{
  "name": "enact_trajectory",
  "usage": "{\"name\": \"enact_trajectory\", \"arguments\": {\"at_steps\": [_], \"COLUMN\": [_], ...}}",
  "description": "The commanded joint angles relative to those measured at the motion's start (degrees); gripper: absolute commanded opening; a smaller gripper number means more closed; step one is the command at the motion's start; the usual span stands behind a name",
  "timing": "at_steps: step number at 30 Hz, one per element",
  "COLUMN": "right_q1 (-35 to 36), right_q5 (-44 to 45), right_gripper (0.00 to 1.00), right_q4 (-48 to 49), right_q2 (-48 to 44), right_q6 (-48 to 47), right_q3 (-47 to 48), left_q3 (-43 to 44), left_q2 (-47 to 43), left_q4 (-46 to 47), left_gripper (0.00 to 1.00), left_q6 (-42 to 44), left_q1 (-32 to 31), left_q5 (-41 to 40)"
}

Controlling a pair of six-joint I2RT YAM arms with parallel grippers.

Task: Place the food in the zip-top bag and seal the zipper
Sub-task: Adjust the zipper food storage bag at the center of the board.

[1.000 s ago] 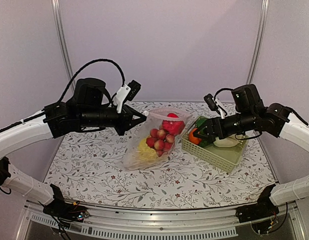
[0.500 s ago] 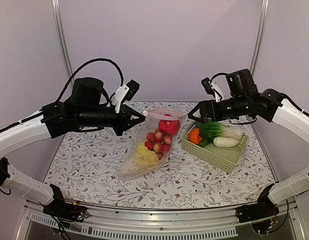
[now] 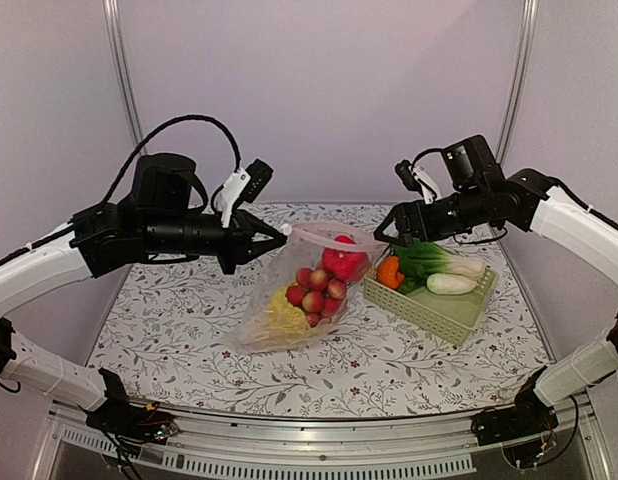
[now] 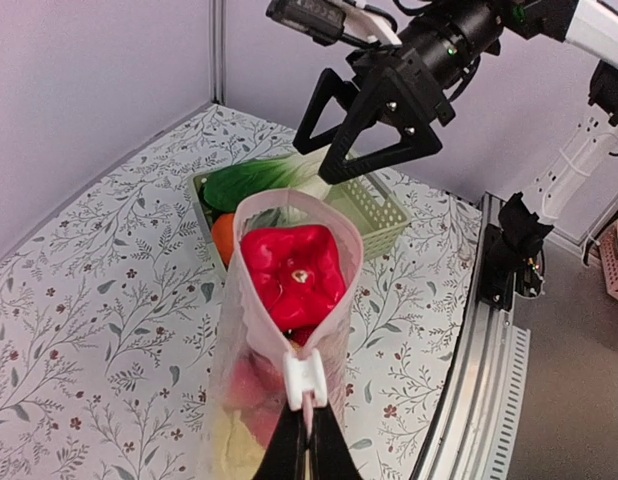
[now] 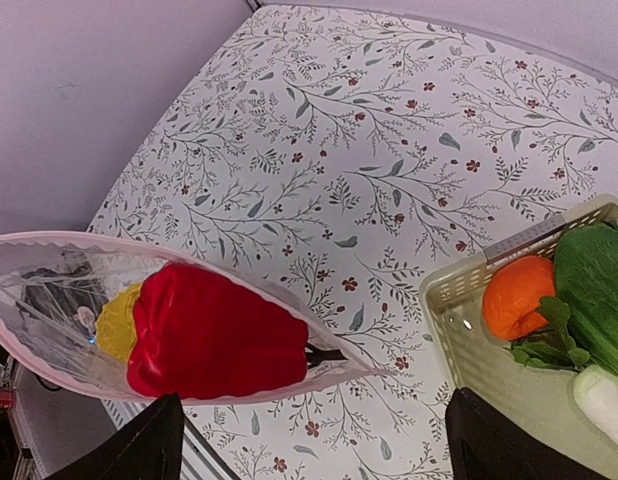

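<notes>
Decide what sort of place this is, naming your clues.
Likely a robot test bench: left arm and right arm bolted to a metal rail, plain walls, toy food in a basket and clear bag.

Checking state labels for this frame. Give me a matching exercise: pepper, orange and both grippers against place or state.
1 red pepper
2 orange
3 left gripper
4 right gripper

a in the basket
b open, holding nothing
c pinching the mouth of the bag
d inside the bag

Pairs: 1-d, 2-a, 3-c, 4-b
</notes>
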Motion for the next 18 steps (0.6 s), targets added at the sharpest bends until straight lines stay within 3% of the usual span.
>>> {"name": "enact_trajectory", "arguments": {"at_steps": [1, 18], "right_q1": [-0.2, -0.2], "right_q5": [-3.9, -6.1], "right_gripper": [0.91, 0.86], "right_q4": [0.1, -1.1], "right_q2": [-0.5, 10.1], "right_q6": [-0.6, -3.7], "right_q3": [2.4, 9.0], "left_q3": [1.3, 0.9], "left_q2": [-0.5, -0.3], "left_q4": [2.1, 2.4], "left_gripper": [0.00, 0.00], "left_q6": [0.8, 0.8], "left_q1": [0.6, 0.7], "left_q5": [2.7, 4.6]}}
